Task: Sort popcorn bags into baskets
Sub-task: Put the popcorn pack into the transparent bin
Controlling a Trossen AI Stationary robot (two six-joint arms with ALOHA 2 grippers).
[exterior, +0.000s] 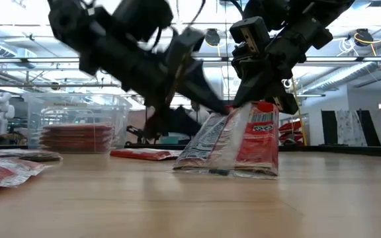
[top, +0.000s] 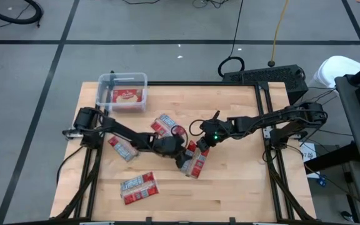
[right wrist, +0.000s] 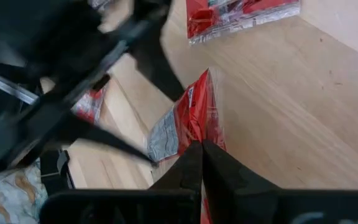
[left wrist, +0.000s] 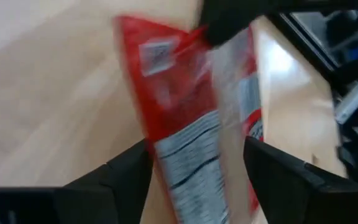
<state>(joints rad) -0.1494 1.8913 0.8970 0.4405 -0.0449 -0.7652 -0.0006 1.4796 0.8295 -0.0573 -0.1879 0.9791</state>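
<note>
- A popcorn bag (exterior: pixel 233 142) stands on its lower edge near the middle of the table (top: pixel 230 181), red face and silvery printed panel both showing; the print is too blurred to read.
- The right gripper (right wrist: pixel 201 149) has its fingers pressed together on the bag's top edge, holding it upright.
- The left gripper (left wrist: pixel 194 165) has its fingers spread apart, one on each side of the same bag's lower part, not squeezing it.
- In the high view the two grippers meet over this bag, the left arm reaching in from the table's left edge, the right arm from the right.
- Another bag (top: pixel 164 124) lies flat just behind the left gripper, and one more bag (top: pixel 122 148) lies under the left arm.
- A single bag lies flat toward the near edge, well apart from both grippers, with bare wood around it.
- The clear basket (top: pixel 122 80) sits at the far left corner with a red bag (top: pixel 127 95) inside; white writing on it cannot be made out.
- The right half of the table is bare wood.
</note>
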